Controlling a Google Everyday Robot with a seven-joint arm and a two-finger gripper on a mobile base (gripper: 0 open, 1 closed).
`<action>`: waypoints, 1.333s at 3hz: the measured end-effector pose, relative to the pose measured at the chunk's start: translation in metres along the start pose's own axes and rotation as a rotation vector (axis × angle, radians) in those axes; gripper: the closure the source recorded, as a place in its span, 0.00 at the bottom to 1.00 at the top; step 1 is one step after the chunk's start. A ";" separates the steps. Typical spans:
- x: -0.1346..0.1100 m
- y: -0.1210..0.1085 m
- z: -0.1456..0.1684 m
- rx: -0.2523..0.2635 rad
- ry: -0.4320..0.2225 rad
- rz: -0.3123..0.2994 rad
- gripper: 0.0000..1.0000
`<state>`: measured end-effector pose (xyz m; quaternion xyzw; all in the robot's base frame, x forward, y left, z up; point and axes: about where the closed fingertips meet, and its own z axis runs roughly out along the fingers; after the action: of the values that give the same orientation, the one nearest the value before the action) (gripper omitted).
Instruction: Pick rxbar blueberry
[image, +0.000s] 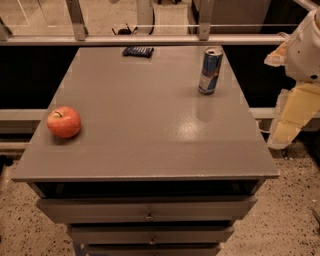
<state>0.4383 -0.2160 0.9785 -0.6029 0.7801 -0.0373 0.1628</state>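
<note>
The snack bar (138, 51) is seen as a small, flat rectangle in a dark navy wrapper with faint light markings. It is laid flat near the far edge of the grey table (150, 130), left of the middle, its long side along that edge. The gripper (286, 131) is held beyond the table's right side, well apart from it

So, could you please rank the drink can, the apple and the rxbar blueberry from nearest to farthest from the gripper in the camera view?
1. The drink can, at the right rear of the table, is nearest the gripper, which hangs beyond the right edge.
2. The rxbar blueberry, rear edge, is next.
3. The apple, left edge, is farthest.
</note>
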 end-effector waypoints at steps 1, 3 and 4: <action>-0.001 0.000 0.001 0.001 -0.001 -0.001 0.00; -0.066 -0.048 0.055 0.059 -0.093 -0.076 0.00; -0.116 -0.092 0.087 0.074 -0.178 -0.087 0.00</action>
<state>0.5751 -0.1183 0.9442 -0.6309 0.7335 -0.0194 0.2521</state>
